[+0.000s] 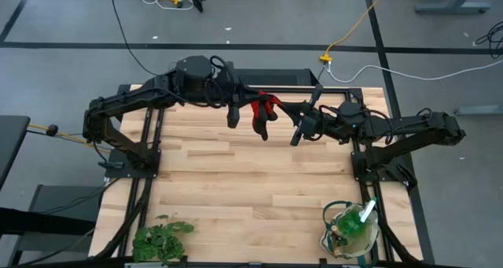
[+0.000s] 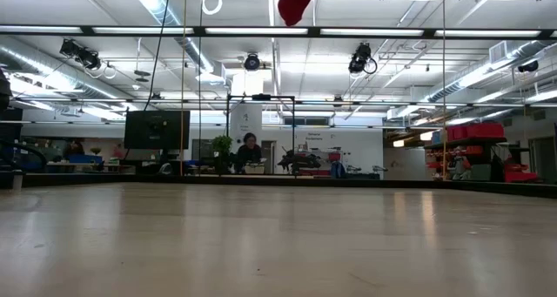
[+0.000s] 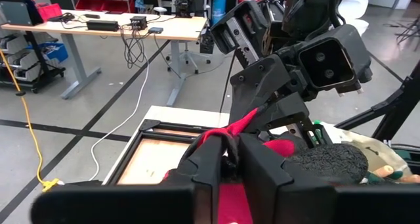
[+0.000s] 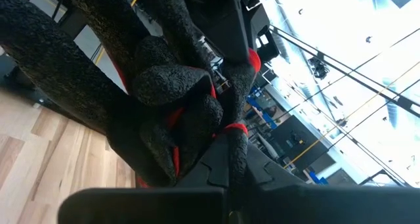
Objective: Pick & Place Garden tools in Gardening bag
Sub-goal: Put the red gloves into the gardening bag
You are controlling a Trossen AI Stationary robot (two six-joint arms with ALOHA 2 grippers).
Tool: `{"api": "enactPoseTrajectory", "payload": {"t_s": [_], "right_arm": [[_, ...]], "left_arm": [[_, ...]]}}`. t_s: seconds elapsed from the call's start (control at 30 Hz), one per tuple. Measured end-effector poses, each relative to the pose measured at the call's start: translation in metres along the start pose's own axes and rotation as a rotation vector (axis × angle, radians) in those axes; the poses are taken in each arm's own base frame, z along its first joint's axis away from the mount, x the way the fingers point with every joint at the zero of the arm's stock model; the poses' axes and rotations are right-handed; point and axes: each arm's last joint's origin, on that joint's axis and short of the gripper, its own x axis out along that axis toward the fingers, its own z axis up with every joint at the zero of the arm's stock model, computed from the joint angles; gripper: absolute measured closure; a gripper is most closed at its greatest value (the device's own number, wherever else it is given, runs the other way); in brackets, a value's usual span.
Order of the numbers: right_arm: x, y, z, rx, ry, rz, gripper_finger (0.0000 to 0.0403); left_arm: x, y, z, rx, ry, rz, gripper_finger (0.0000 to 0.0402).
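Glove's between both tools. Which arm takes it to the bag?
Right. The right tool is shut on the red glove, and the gardening bag sits at the table's right corner on that arm's side, far from the left tool.

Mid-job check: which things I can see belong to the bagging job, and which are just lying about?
Job:
red glove, held up between left gripper and right gripper
gardening bag, green spray bottle inside

Lying about:
leafy plant bunch
yellow cable on the floor

No text, label, brand or number could be read in any view. Signs in the room beyond were too small to make out.
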Motion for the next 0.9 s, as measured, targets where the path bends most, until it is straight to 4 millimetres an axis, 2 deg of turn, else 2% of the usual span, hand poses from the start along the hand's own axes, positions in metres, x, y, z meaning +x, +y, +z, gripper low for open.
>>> {"api": "enactPoseTrajectory", "payload": {"t_s": [0.5, 0.9], "right_arm": [[0.0, 0.0001, 0.0, 0.0, 0.0, 0.0, 0.0401], [0.0, 0.0001, 0.0, 0.0, 0.001, 0.0, 0.0401]], "left_arm": [[0.0, 0.0001, -0.0001, -0.017, 0.001, 0.001, 0.0289], [-0.0002, 0.0001, -0.0014, -0.046, 0.015, 0.0, 0.0284]]}}
